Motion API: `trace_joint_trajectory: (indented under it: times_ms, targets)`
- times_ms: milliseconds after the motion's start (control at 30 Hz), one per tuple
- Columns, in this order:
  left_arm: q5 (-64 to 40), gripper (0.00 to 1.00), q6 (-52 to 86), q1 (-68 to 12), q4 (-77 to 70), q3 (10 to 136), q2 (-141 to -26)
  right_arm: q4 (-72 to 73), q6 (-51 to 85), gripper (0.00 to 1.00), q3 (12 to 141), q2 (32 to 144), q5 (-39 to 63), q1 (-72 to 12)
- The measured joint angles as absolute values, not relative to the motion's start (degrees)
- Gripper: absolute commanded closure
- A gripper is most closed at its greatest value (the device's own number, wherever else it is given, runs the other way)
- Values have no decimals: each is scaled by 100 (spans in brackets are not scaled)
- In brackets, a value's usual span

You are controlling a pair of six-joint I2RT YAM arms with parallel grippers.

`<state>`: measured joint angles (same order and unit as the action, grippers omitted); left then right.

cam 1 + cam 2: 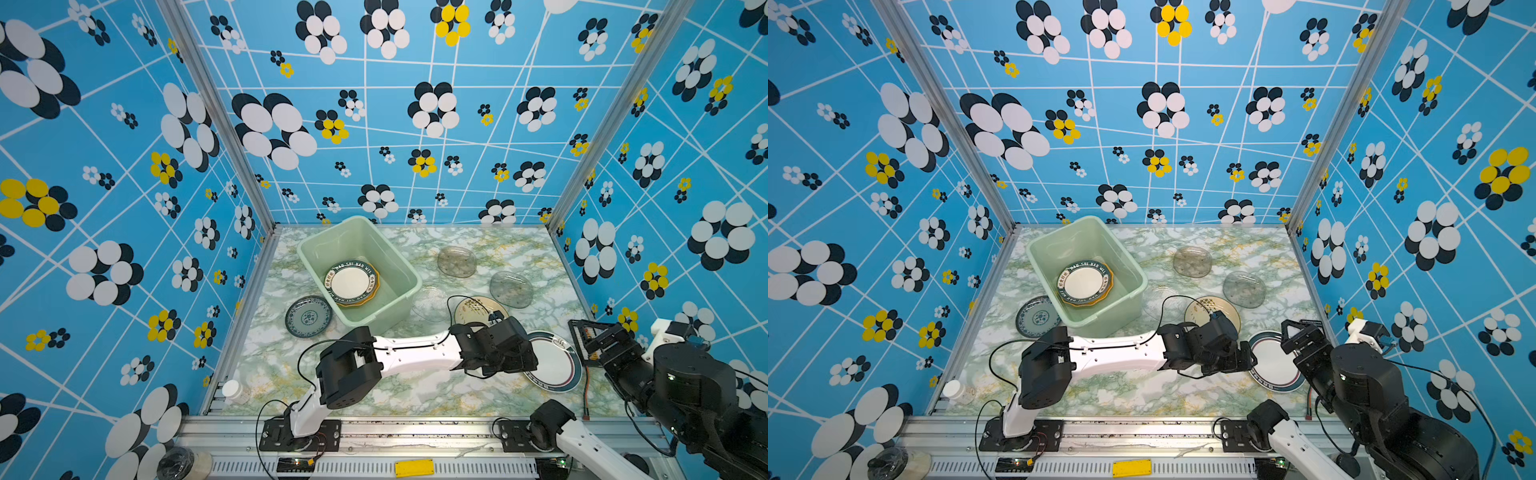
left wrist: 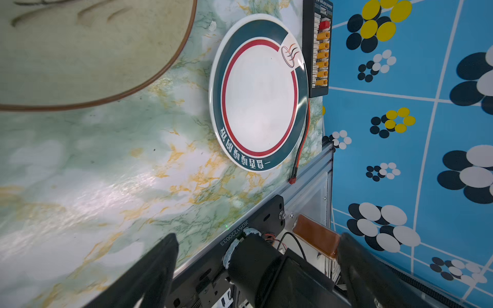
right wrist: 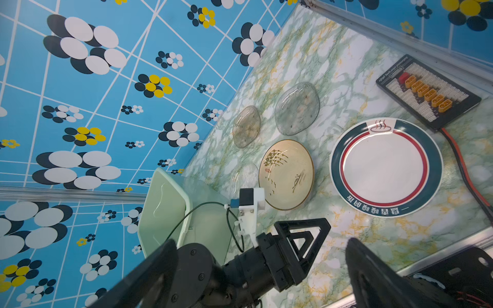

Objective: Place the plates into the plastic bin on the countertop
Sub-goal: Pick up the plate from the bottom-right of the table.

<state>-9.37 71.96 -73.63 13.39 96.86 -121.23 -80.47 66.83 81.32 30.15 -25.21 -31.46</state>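
Note:
The mint-green plastic bin (image 1: 309, 255) stands at the back left of the countertop (image 1: 415, 386). In it a white dark-rimmed plate (image 1: 351, 281) lies on a yellow one. A white plate with a dark rim and red ring (image 1: 557, 363) lies at the front right. My left gripper (image 1: 530, 355) hovers open and empty at its left edge. In the left wrist view the same plate (image 2: 260, 93) lies ahead of the spread fingers (image 2: 160, 266). My right gripper (image 1: 590, 340) is open and empty just right of that plate. A cream plate (image 3: 286, 173) sits behind my left wrist.
A blue-green patterned plate (image 1: 308, 316) lies left of the bin. Three clear glass plates (image 1: 456, 262), (image 1: 511, 289), (image 1: 430, 303) sit right of it. A black connector board (image 3: 426, 93) with a red-black cable lies by the right wall. A white bottle (image 1: 235, 390) lies at the front left.

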Motion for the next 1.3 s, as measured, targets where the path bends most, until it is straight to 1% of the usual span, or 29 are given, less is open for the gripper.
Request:
trace_joint_trajectory:
  times_ms: [100,267,567,700,833,900,1033,1200,1300]
  targets:
    - [-1100,15,7194,-7363,1328,9843,-12405,-7977,6685,1,8023,3011,-2532,-3146]
    - [-1179,17,7153,-7365,1461,10151,-12787,-7760,6694,1,7684,3011,-2497,-3146]
    - [-840,27,7118,-7365,1861,10829,-13288,-7546,6899,1,7387,2862,-2421,-3146]
    - [-727,32,7196,-7365,1872,11010,-13559,-7470,6952,1,7384,2838,-2386,-3146]
    - [-642,40,7236,-7365,1883,11260,-13887,-7387,6973,0,7347,2838,-2346,-3146]
    - [-598,44,7240,-7363,1890,11343,-13957,-7360,6980,1,7325,2838,-2342,-3146]
    - [-508,46,7244,-7363,1909,11432,-13963,-7312,6991,1,7321,2840,-2329,-3146]
    - [-447,55,7247,-7363,1940,11452,-14014,-7295,6993,1,7321,2847,-2327,-3146]
    - [-438,56,7244,-7352,1986,11509,-14097,-7284,7013,1,7321,2851,-2324,-3146]
